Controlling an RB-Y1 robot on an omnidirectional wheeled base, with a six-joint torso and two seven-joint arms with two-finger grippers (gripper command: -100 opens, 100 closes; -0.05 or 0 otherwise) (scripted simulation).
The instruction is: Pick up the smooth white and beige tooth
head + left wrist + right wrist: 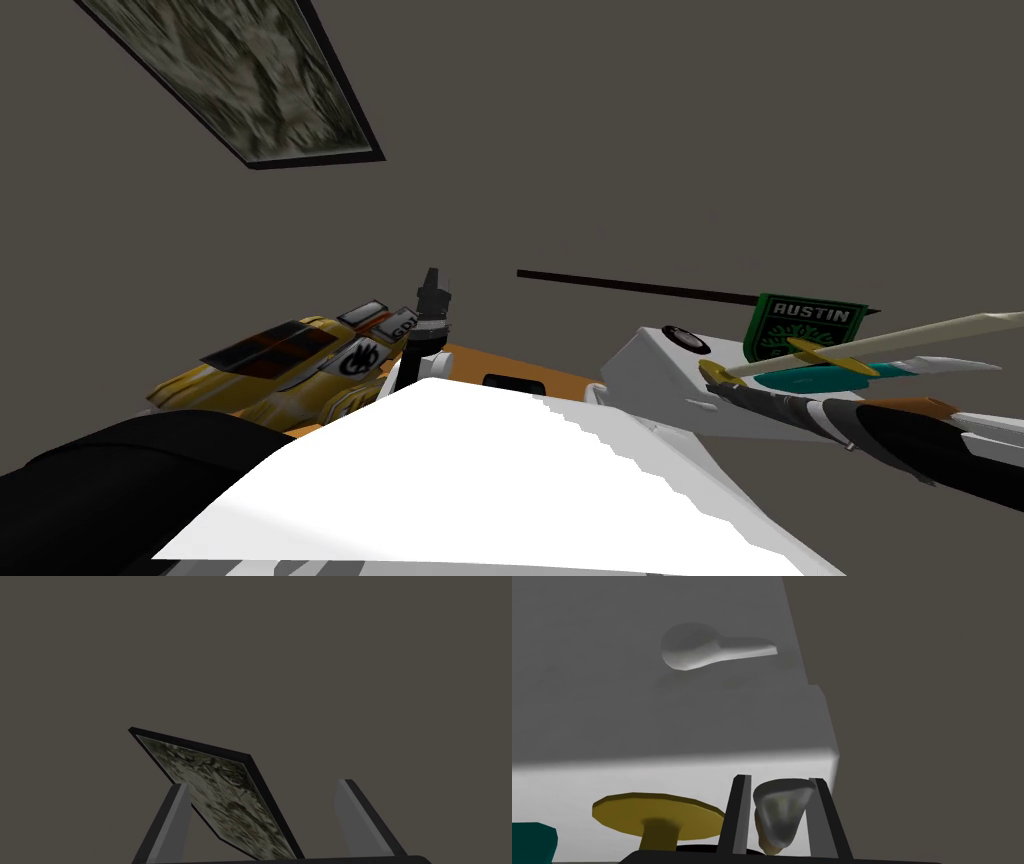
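A yellow toy car (290, 365) sits far to the left. It looks shiny, with black and white panels and rounded sides. Next to it a thin strip of orange tabletop (465, 356) shows, with a straight far edge against the plain grey-brown wall (600, 150). There is lots of open room above that edge.

The left gripper (262, 782) is held up, and its jaws are wide apart with nothing in them.

Further right stands a white box (650, 385) with flat, smooth sides and sharp corners. A green badge (808, 325) with the word AUSTIN on it leans just behind the box. A long pale stick (900, 340) reaches out to the right.

In the right wrist view, a teal thing (532, 841) pokes in at the corner. Beside it is a flat yellow disc (657, 813) on a short stem, close to the gripper's dark body. A grey spoon-shaped bump (712, 651) sticks out of the box's shaded face.

The right gripper (779, 777) has its jaws clamped on the tooth (782, 806). The tooth is smooth, wide and grey-white at the top, and narrows to a beige tip down by the gripper's body. Just right of the jaws the box ends in a straight edge, with only bare wall past it.
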